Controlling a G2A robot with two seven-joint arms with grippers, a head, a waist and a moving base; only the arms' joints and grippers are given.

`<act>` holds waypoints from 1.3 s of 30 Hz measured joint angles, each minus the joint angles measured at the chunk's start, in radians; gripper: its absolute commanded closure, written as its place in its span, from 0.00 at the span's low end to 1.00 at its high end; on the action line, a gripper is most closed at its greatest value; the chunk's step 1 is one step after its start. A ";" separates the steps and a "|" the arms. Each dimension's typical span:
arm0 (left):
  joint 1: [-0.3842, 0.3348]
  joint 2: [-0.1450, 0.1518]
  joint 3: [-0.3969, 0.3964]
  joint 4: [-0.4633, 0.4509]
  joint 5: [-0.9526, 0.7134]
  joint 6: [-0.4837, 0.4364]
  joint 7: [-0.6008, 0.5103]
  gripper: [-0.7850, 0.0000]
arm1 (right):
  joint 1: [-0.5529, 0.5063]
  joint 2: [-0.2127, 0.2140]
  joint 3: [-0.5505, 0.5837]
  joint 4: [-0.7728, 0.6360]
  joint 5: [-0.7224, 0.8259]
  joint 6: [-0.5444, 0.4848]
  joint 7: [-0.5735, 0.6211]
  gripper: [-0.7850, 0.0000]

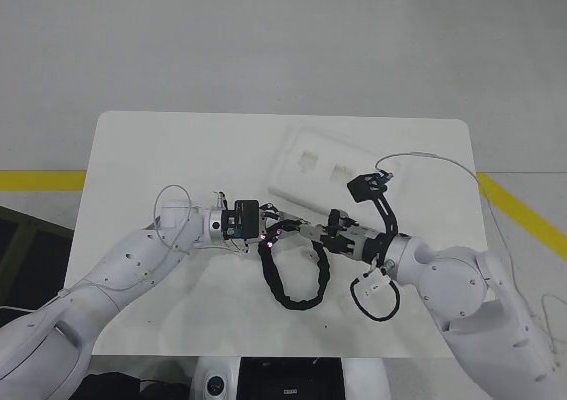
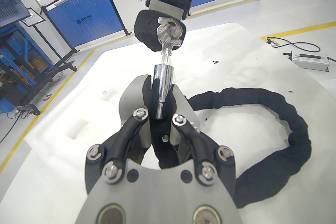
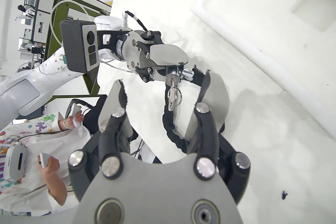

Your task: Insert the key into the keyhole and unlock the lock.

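Observation:
A black cable lock [image 1: 298, 290] lies looped on the white table. My left gripper [image 2: 160, 86] is shut on its chrome lock cylinder [image 2: 163, 83], holding it off the table near the middle. A silver key [image 2: 168, 34] sits with its blade in the keyhole; a spare key on a ring [image 3: 173, 98] hangs from it. My right gripper [image 3: 164, 82] is open, its fingers on either side of the key head without closing on it. One black pad [image 2: 145, 30] stands just behind the key head. In the top view the two grippers [image 1: 275, 230] meet tip to tip.
A white foam tray [image 1: 313, 165] with rectangular recesses lies on the table behind the grippers. The cable loop [image 2: 262, 99] spreads toward the table's front edge. A black cable ring [image 1: 375, 298] hangs by the right forearm.

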 measured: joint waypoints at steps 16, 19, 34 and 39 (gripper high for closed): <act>0.006 0.014 -0.053 -0.054 -0.041 -0.244 -0.080 1.00 | -0.029 0.037 0.136 0.137 -0.178 -0.798 -0.172 0.00; -0.010 0.014 -0.059 -0.052 -0.051 -0.311 -0.084 1.00 | -0.031 0.042 0.152 0.152 -0.281 -0.937 -0.232 0.00; -0.035 0.021 -0.055 -0.059 -0.126 -0.400 -0.172 1.00 | -0.038 0.044 0.168 0.161 -0.420 -1.000 -0.331 0.00; -0.050 0.019 -0.028 -0.052 -0.127 -0.399 -0.173 1.00 | -0.011 0.047 0.165 0.147 -0.599 -1.118 -0.418 0.00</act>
